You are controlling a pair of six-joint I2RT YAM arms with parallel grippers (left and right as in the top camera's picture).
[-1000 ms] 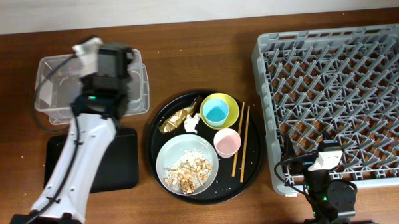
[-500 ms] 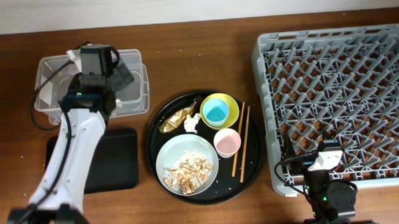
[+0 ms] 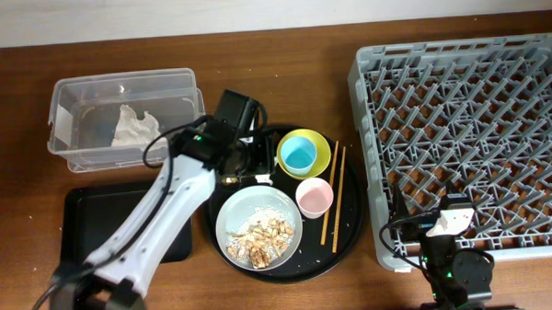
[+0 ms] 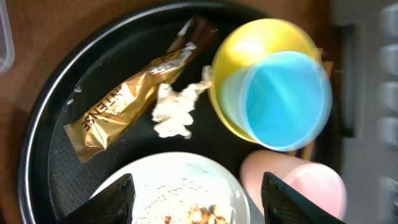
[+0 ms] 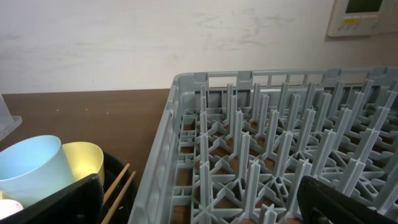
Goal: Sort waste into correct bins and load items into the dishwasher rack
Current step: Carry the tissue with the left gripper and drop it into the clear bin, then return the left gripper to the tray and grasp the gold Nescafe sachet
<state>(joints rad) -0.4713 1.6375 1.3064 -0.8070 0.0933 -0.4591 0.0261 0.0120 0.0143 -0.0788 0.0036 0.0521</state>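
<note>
One napkin is in the clear tub, and that's all so far. The left gripper hangs wide open and empty over the gold wrapper on the round tray. The bowl, blue cup, pink cup, plate and chopsticks sit there too, and the rack has nothing in it.

Napkin in tub, left of round tray; rack at right.

The gold-and-brown wrapper lay on the round black tray with bare tray along its outer side; a crumpled white paper scrap sat just beside it; the yellow-green bowl and pale grey plate crowded the inner side; the left gripper hung spread above the wrapper.
</note>
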